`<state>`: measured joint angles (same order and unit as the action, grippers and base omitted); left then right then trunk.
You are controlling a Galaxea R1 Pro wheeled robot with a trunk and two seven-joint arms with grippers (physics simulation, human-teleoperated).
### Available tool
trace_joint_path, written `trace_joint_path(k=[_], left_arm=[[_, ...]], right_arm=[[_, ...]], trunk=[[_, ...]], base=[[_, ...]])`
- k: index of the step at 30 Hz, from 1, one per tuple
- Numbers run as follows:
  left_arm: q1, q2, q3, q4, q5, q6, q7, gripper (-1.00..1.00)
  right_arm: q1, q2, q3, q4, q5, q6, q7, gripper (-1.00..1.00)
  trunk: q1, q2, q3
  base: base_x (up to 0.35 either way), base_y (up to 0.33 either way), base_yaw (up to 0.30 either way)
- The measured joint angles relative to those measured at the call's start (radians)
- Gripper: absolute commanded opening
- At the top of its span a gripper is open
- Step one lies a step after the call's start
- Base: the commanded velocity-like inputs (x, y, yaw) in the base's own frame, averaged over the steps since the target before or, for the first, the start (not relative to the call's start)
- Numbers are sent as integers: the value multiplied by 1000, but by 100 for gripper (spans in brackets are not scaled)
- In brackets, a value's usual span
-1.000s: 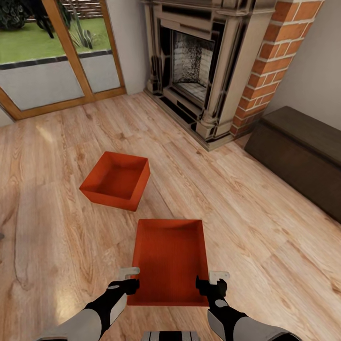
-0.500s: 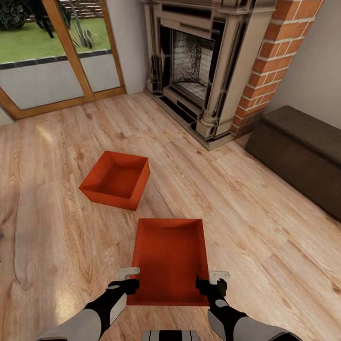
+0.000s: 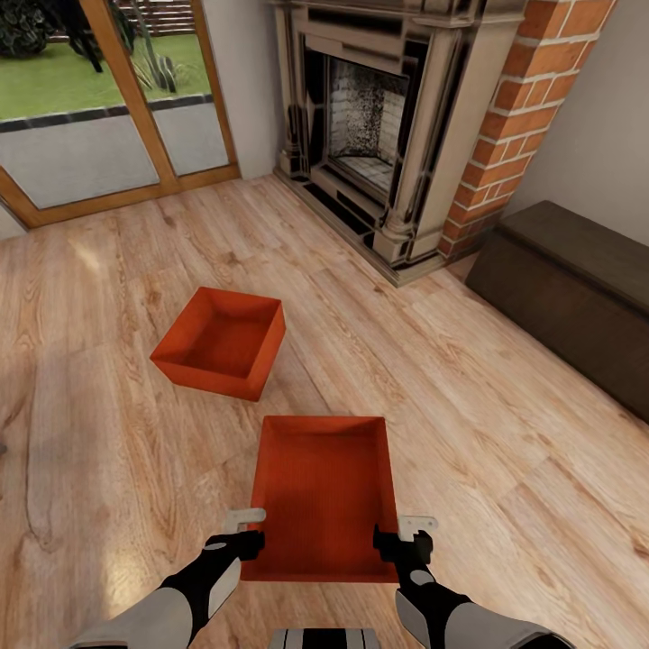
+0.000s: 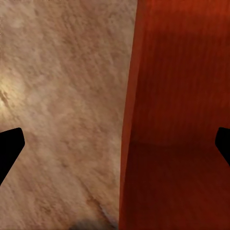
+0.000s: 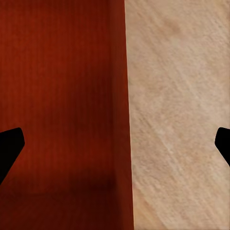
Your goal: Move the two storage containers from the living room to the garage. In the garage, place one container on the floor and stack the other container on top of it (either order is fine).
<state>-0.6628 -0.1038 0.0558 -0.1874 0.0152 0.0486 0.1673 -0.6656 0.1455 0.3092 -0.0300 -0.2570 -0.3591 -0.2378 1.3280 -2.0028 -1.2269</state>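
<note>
Two red-orange storage containers sit on the living room's wood-plank floor (image 3: 505, 424). The near container (image 3: 323, 491) lies right in front of me, and the far container (image 3: 221, 341) rests further off to the left, turned at an angle. My left gripper (image 3: 245, 532) stands open astride the near container's left wall (image 4: 129, 120), with the container (image 4: 182, 96) on one side and the floor on the other. My right gripper (image 3: 406, 534) is open astride the right wall (image 5: 120, 96) of that same container (image 5: 57, 96). Neither pair of fingers presses on a wall.
An ornate dark fireplace (image 3: 379, 117) with a red-brick chimney (image 3: 514, 117) stands ahead. A dark brown low bench (image 3: 577, 288) lines the right wall. Wood-framed glass doors (image 3: 90, 108) are at the far left. Open floor lies around both containers.
</note>
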Motion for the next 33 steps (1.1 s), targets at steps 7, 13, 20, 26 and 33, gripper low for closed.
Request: trace_joint_path(k=[7, 13, 20, 26, 33], left_arm=[[0, 0, 0, 1, -3, 0, 0, 100], [0, 0, 0, 0, -2, 0, 0, 100], [0, 1, 0, -2, 1, -1, 0, 100], [0, 1, 0, -9, 2, -1, 0, 100], [0, 0, 0, -17, 2, -1, 0, 100]], right_arm=[[0, 0, 1, 0, 0, 0, 0, 100], [0, 0, 0, 0, 0, 0, 0, 100], [0, 0, 0, 0, 0, 0, 0, 100], [0, 0, 0, 0, 0, 0, 0, 100], [0, 0, 0, 0, -1, 0, 0, 100]], trunk=[[23, -42, -19], [38, -70, -31], [38, -70, -31], [38, -70, -31], [38, -70, -31]], base=[[0, 0, 0], [0, 0, 0], [0, 0, 0], [0, 0, 0], [0, 0, 0]])
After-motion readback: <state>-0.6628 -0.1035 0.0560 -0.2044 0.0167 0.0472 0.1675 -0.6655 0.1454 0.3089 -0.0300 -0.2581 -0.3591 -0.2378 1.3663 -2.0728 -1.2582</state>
